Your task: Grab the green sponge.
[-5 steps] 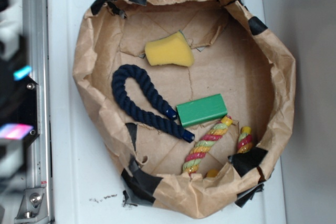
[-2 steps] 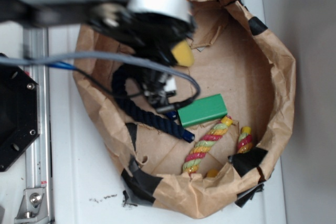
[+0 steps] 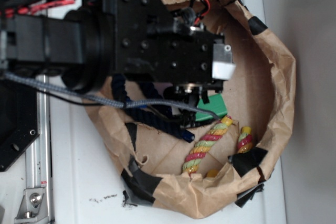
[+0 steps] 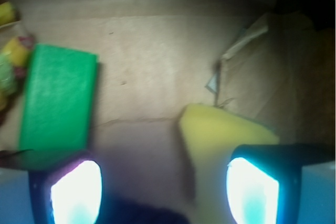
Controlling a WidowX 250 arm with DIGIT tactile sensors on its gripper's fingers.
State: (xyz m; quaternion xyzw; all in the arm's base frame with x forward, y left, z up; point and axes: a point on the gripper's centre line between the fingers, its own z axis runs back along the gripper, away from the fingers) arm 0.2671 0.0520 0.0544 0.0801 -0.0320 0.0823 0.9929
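A brown paper-lined basket (image 3: 286,85) with black tape patches along its rim sits on a white table (image 3: 68,182). The black arm (image 3: 131,40) reaches in from 9 o'clock and covers most of the basket's upper half in the exterior view.

The green sponge (image 3: 215,106) lies flat on the paper floor, a little to the 4 o'clock side of the basket's middle. In the exterior view more than half of it shows beneath the wrist block; the wrist view shows its whole top face (image 4: 58,103) toward 9 o'clock, bare, with nothing resting on it.

The gripper (image 4: 165,187) hangs above the floor with its two fingers (image 4: 76,190) spread wide, glowing pale at the bottom of the wrist view, and nothing held between them. The left-hand finger in that view sits just below the green block's near end; whether it touches cannot be told through the blur.

The yellow sponge (image 4: 226,129), a wedge of foam, lies near the gripper's other finger at 5 o'clock in the wrist view, partly behind it. It is apart from the green block, with bare paper between them.

The multicoloured twisted rope (image 3: 206,148) lies just beside the green sponge at its 6 o'clock side in the exterior view, running down toward the rim. The dark blue rope (image 3: 157,119) curls at the green block's 9 o'clock side, partly hidden under the arm, its capped end close to the block. A grey cable (image 3: 79,98) crosses the basket's rim at 9 o'clock.
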